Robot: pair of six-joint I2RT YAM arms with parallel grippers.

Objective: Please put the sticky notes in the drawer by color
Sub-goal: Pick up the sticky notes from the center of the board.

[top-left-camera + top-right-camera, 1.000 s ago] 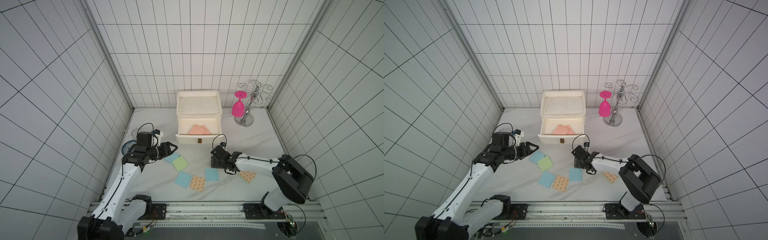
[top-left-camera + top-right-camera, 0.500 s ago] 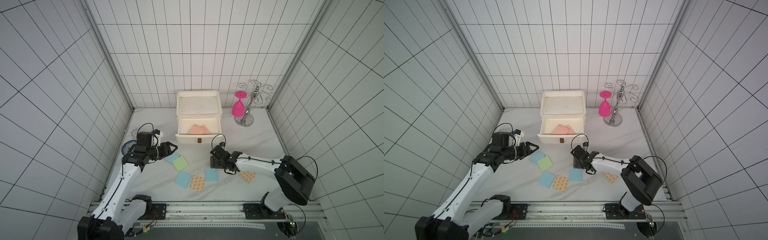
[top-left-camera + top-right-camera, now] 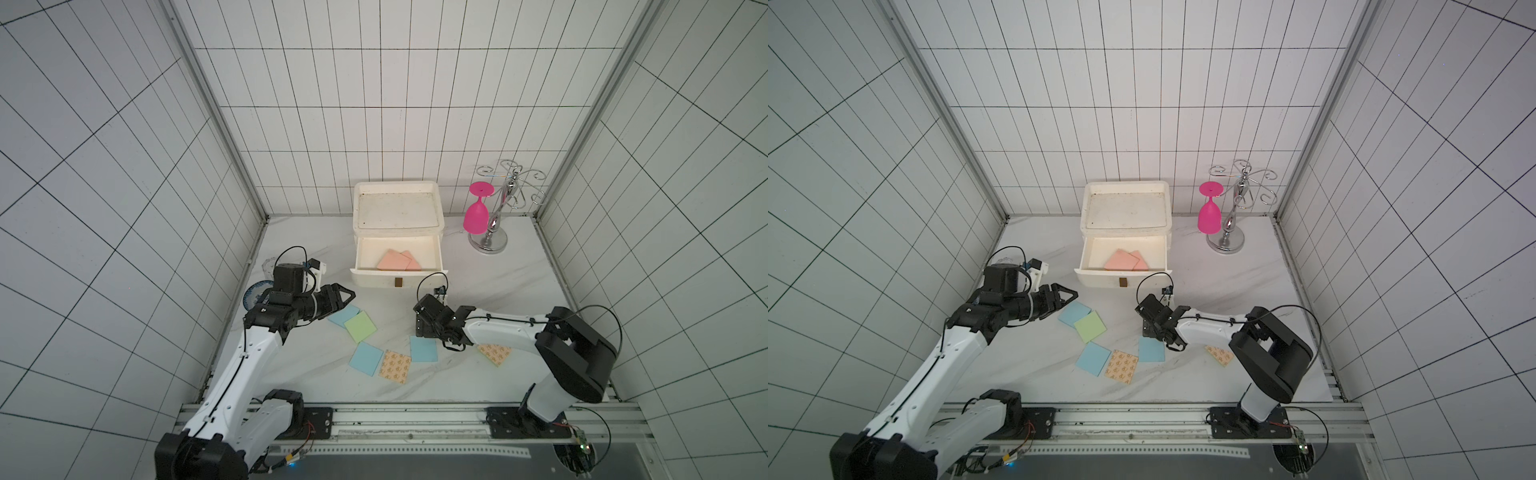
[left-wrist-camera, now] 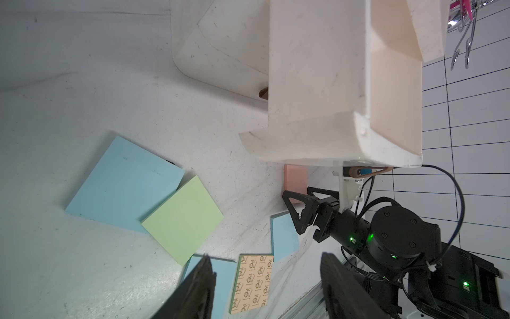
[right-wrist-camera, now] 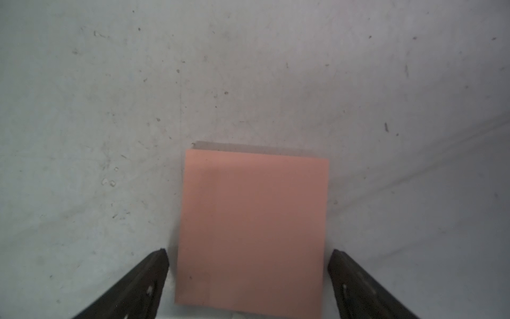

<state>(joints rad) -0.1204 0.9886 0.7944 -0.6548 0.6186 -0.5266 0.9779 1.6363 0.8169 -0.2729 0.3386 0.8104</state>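
The drawer is an off-white chest at the back with its top drawer pulled out and two salmon-pink sticky notes inside. My right gripper is open, low over the table, with a third salmon-pink pad lying flat between its fingers; in both top views that gripper hides this pad. My left gripper hovers open and empty beside a light blue pad and a green pad. Two more blue pads and two tan printed pads lie nearer the front.
A chrome rack with a pink goblet hanging upside down stands at the back right. A blue-patterned plate lies behind my left wrist by the left wall. A metal rail runs along the front edge.
My right arm has crept slightly to the left, low over the table. The left arm and all the visible pads stay where they were.
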